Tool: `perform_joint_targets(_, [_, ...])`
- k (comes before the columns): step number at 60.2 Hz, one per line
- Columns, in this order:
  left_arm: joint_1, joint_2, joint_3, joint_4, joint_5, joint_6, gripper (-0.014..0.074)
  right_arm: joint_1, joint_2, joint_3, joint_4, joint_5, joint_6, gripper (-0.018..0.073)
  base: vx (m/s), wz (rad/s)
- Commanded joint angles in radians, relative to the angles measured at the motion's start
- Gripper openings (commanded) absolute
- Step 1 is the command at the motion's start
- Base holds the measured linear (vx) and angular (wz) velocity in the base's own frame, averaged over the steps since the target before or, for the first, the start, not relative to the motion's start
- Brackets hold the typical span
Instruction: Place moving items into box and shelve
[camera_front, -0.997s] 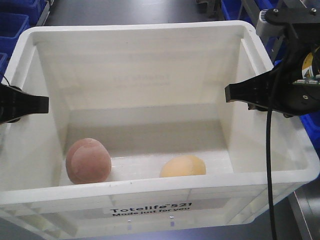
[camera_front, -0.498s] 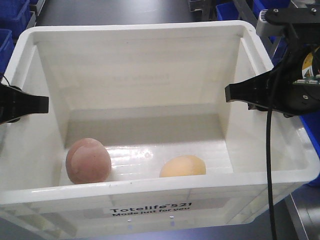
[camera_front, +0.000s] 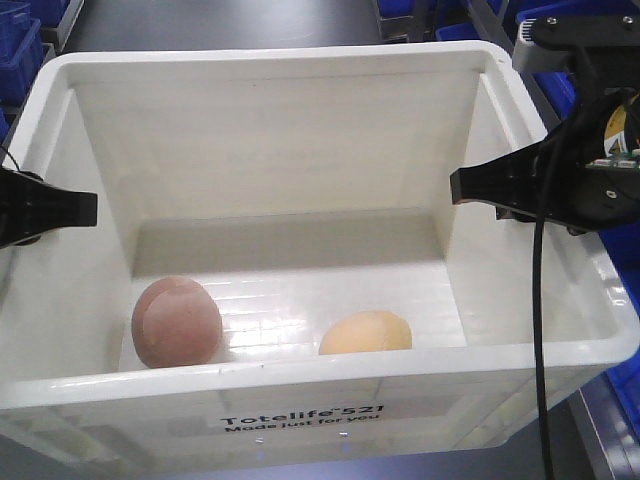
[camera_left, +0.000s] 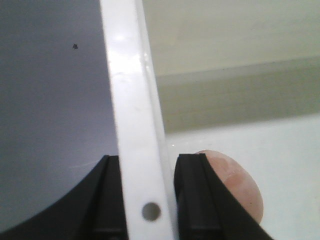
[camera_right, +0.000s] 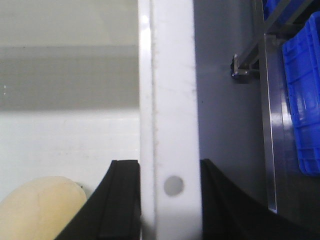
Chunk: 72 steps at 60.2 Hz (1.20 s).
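Observation:
The white box (camera_front: 300, 60), printed "Totelife 521", fills the front view. Both moving items lie on its floor: the reddish-brown egg-shaped one (camera_front: 176, 322) at front left and the pale yellow-orange one (camera_front: 365, 333) at front middle. My left gripper (camera_front: 85, 208) is shut on the box's left rim (camera_left: 130, 90), one finger on each side, and the reddish item (camera_left: 235, 185) shows just past the inner finger. On the opposite side, my right gripper (camera_front: 462, 186) is shut on the right rim (camera_right: 170, 75), with the yellow item (camera_right: 40, 210) below it inside.
Blue plastic bins stand behind the box at far left (camera_front: 20, 45) and beside it at right (camera_front: 625, 385). The right wrist view shows a blue bin (camera_right: 302, 100) and a metal frame rail (camera_right: 270, 125) on the dark floor just outside the box.
The box, both items and both grippers keep their places in the front view. The blue bins behind have slid left in the view, with more blue showing at right, so the background has shifted.

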Motion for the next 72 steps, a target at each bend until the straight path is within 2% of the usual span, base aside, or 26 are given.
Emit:
perform_joint_targets(1, [-0.004, -0.027, -0.035, 0.055, -0.103, 0.013, 0.0094, -0.004, -0.034, -0.037, -0.094, -0.065, 0.008, 0.0095, 0.37, 0.02])
perform_joint_targets(72, [-0.004, -0.027, -0.035, 0.055, -0.103, 0.013, 0.0094, -0.004, -0.034, -0.037, -0.094, -0.065, 0.008, 0.0095, 0.35, 0.03])
